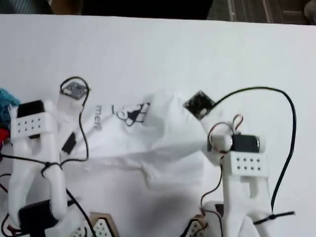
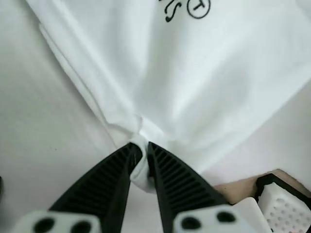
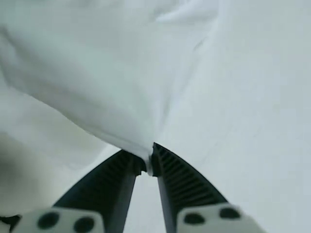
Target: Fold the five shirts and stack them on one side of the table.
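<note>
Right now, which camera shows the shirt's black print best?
The high view: most of the print shows on the white shirt. The left wrist view catches a cut-off corner of it; the right wrist view gives unprinted cloth.

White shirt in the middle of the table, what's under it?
The white shirt rests on the white table, visible around it. The left gripper and right gripper each pinch an edge. Anything beneath the bunched cloth is covered.

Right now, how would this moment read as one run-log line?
left gripper: shut on white shirt | right gripper: shut on white shirt | white shirt: bunched on table, not yet folded
</note>
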